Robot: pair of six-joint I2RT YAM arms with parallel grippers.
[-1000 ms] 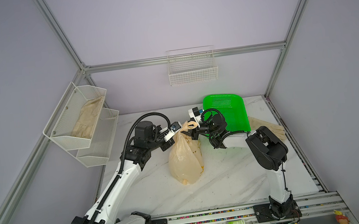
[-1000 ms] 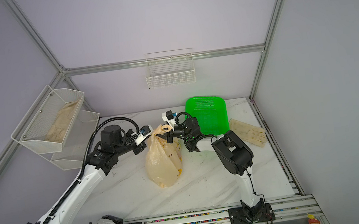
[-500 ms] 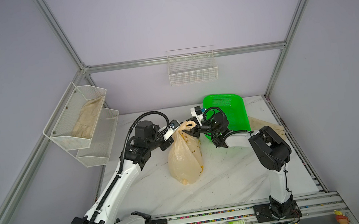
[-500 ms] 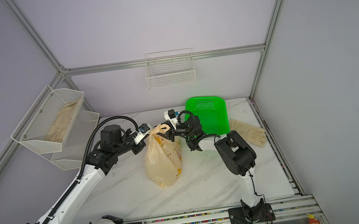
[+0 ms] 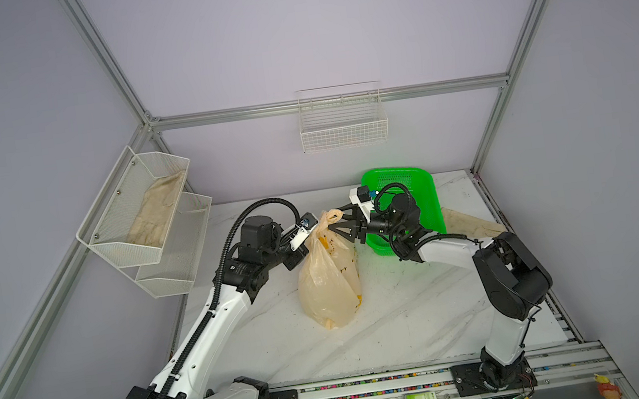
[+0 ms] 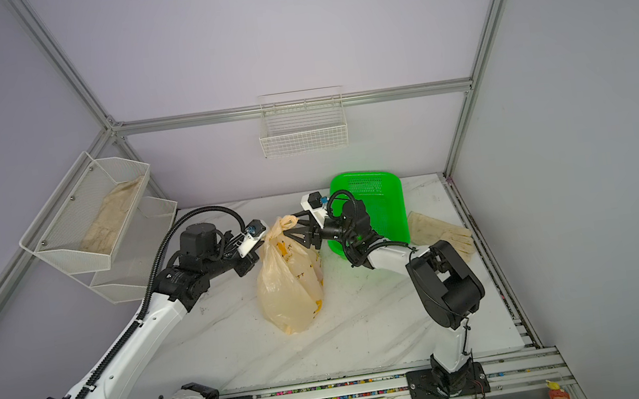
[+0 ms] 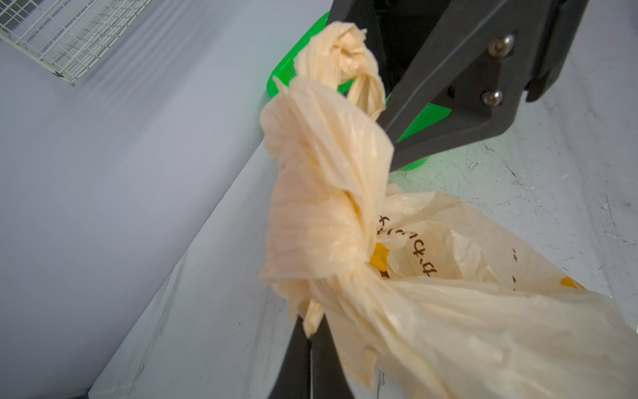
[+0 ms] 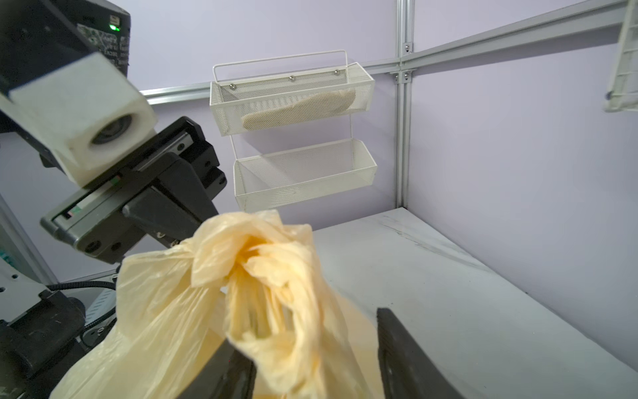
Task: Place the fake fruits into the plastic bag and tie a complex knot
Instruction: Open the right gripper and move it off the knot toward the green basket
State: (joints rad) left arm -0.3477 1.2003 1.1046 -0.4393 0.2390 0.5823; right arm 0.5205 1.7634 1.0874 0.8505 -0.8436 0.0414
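Note:
The peach plastic bag (image 5: pixel 329 287) (image 6: pixel 290 292) stands upright mid-table, its handles twisted into a knot (image 5: pixel 323 225) (image 7: pixel 321 214) at the top. My left gripper (image 5: pixel 311 233) (image 7: pixel 310 333) is shut on a strap end just under the knot. My right gripper (image 5: pixel 338 223) (image 8: pixel 310 345) is open, one black finger on each side of the other strap end (image 7: pixel 345 55) (image 8: pixel 262 262) without pinching it. The fake fruits are hidden inside the bag; only its yellow banana prints show.
A bright green mesh basket (image 5: pixel 405 193) sits right behind my right wrist. Beige gloves (image 6: pixel 439 231) lie at the right edge. A two-tier white shelf (image 5: pixel 145 223) hangs on the left wall and a wire basket (image 5: pixel 343 122) on the back wall.
My right gripper has opened from shut and let go of its strap end. The left gripper keeps its hold, and the bag stays standing.

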